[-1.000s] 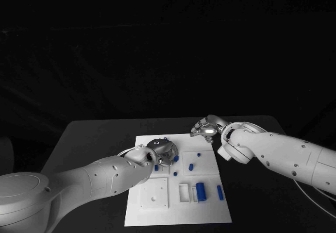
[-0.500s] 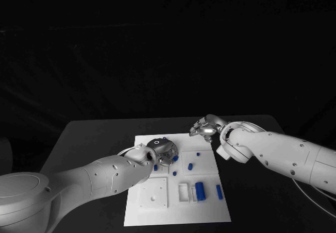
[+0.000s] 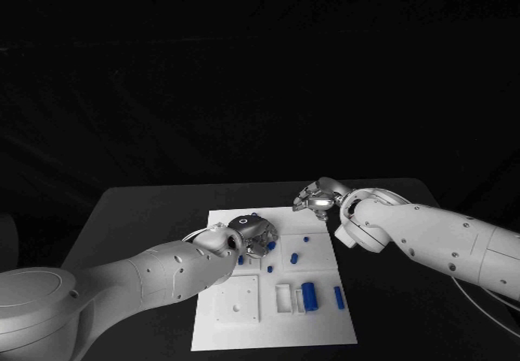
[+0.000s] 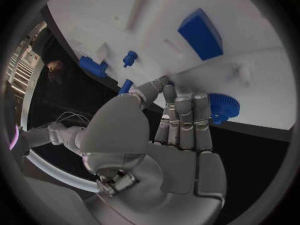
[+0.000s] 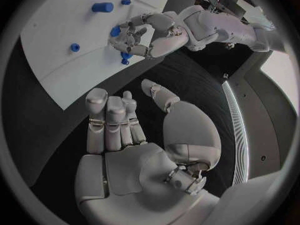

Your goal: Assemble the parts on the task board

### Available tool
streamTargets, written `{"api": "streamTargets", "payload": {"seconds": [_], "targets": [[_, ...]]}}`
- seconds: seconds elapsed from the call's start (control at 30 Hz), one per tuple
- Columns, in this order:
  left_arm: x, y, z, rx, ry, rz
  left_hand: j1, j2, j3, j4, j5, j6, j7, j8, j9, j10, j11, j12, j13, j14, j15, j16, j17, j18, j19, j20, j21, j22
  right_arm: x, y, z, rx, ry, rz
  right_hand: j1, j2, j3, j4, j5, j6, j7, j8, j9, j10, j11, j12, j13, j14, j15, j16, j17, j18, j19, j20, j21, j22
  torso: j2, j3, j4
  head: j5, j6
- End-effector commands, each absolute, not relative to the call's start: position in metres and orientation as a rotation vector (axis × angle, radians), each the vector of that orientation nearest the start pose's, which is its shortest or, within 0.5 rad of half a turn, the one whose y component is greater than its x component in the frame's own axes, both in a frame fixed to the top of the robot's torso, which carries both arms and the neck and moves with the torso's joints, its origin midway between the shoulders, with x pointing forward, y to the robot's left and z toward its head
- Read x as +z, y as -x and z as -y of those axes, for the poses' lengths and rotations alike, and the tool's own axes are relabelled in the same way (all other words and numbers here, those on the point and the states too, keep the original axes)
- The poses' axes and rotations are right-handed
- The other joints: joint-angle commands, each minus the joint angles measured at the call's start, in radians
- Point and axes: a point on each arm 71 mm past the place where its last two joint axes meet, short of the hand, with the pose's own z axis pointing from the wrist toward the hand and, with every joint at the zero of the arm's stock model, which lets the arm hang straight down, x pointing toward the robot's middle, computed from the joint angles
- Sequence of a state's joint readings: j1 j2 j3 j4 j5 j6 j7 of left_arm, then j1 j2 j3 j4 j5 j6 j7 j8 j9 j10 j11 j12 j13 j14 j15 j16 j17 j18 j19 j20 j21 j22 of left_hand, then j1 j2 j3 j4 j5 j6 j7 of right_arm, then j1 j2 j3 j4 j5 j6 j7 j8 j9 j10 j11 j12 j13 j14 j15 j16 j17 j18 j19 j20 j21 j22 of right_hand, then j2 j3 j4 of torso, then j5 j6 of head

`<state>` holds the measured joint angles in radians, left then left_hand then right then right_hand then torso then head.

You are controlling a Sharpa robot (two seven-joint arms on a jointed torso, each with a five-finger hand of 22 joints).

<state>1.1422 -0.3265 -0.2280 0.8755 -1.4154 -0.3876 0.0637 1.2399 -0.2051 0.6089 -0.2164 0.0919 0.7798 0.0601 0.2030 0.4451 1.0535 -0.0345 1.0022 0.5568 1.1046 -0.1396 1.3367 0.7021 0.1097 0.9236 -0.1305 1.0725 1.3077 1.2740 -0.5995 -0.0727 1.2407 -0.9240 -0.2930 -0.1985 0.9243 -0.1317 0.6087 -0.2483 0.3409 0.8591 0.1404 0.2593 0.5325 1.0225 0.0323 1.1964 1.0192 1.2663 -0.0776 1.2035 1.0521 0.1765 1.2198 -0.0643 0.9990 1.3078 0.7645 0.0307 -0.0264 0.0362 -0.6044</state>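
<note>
the left hand point(image 3: 247, 232) sits low over the white task board point(image 3: 325, 331), its fingers point(image 4: 182, 116) curled together against the board, a blue gear point(image 4: 222, 107) just beside their tips; whether they grip anything i cannot tell. the right hand point(image 3: 318, 198) hovers off the board's far corner above the bench point(image 3: 152, 210), fingers point(image 5: 106, 120) loosely apart and holding nothing.

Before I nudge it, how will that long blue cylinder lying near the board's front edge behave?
The blue cylinder lies on its side on the task board, so it will probably roll if pushed sideways. It looks like rigid, smooth plastic: likely stiff, light, and perhaps slippery in a robot hand.
</note>
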Motion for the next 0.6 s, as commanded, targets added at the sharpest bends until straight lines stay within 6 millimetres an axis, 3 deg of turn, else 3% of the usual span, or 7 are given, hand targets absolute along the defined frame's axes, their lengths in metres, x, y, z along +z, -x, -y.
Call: {"api": "streamTargets", "payload": {"seconds": [0.03, 0.33, 0.6], "targets": [[-0.3004, -0.5345, -0.1097, -0.593, -0.338, -1.789, 0.001, -0.009, 0.004, -0.005, -0.004, -0.008, -0.002, -0.003, 0.000, 0.001, -0.009, -0.002, 0.001, -0.001, -0.008, 0.002, -0.002, -0.018, -0.004, -0.068, 0.004, 0.016, -0.1869, -0.5453, 0.1662, 0.752, -0.374, -1.834, -0.003, -0.001, 0.001, 0.008, 0.003, 0.000, 0.006, -0.004, 0.002, 0.003, 0.000, 0.003, -0.001, 0.008, 0.000, -0.001, 0.001, 0.085, 0.001, -0.007, 0.005, 0.018, 0.000, 0.0004, 0.0002, 0.000, 0.000], [-0.3023, -0.5345, -0.1104, -0.579, -0.352, -1.814, 0.001, 0.008, 0.007, -0.006, -0.007, 0.016, -0.004, 0.017, 0.009, -0.003, -0.011, -0.001, 0.005, -0.004, -0.010, 0.006, -0.002, -0.022, -0.006, -0.071, 0.005, 0.017, -0.1870, -0.5453, 0.1660, 0.753, -0.374, -1.835, -0.004, 0.000, 0.000, 0.009, 0.003, 0.001, 0.006, -0.004, 0.002, 0.003, 0.000, 0.003, -0.002, 0.008, 0.000, -0.001, 0.001, 0.085, 0.001, -0.007, 0.005, 0.018, 0.000, 0.0006, -0.0004, 0.000, 0.000], [-0.3034, -0.5375, -0.1165, -0.526, -0.343, -1.825, -0.014, 0.035, 0.003, -0.005, -0.007, 0.101, 0.040, 0.067, 0.026, -0.010, 0.023, 0.004, 0.013, -0.005, 0.020, 0.013, -0.003, -0.027, -0.008, -0.076, 0.009, 0.017, -0.1870, -0.5452, 0.1664, 0.752, -0.375, -1.835, -0.004, 0.000, 0.000, 0.009, 0.003, 0.001, 0.006, -0.004, 0.002, 0.003, 0.000, 0.003, -0.002, 0.008, 0.000, -0.001, 0.001, 0.085, 0.001, -0.007, 0.005, 0.018, 0.000, 0.0005, 0.0002, -0.001, -0.002]]}}
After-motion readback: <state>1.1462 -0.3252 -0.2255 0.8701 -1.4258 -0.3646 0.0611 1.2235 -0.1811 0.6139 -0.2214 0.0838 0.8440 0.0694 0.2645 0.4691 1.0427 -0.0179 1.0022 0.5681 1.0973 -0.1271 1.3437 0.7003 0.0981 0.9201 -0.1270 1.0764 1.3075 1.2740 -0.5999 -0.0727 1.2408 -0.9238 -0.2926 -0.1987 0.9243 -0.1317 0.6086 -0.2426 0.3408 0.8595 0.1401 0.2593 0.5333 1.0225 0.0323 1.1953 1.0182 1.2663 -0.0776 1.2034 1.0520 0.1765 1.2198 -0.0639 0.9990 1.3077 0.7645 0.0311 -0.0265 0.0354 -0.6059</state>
